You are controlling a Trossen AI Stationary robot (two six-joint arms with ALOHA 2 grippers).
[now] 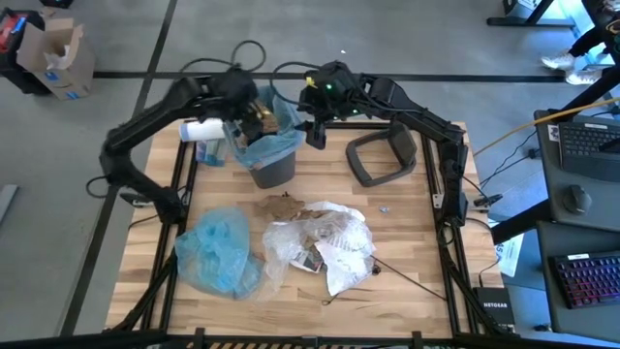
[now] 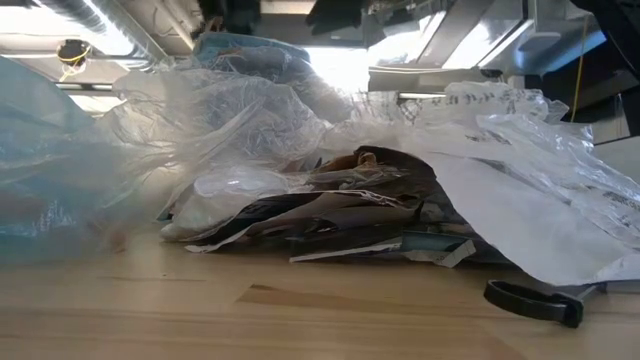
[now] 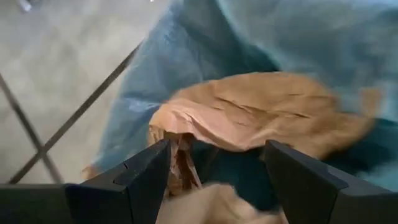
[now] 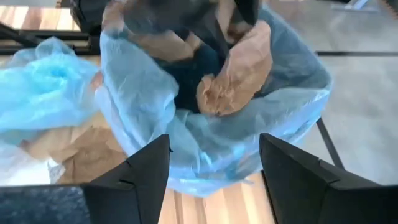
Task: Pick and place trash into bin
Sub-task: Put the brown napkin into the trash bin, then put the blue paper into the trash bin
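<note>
The dark grey bin with its light blue liner stands at the table's far middle. Crumpled brown paper lies inside it and leans up against the liner. My left gripper hangs open over the bin's far-left rim, and the brown paper lies just past and partly between its fingers. My right gripper stands open beside the bin's right rim, above it, with nothing between its fingers. The rest of the trash lies heaped on the table's near half. My left gripper comes at the bin slanting down from the far left. A fold of the brown paper stands close to one finger, but I cannot tell whether the finger touches it.
The bin's grey lid lies to the right of the bin. A loose blue bag lies near left of the heap, brown paper at its far edge, a thin dark stick to its right. A white roll sits left of the bin.
</note>
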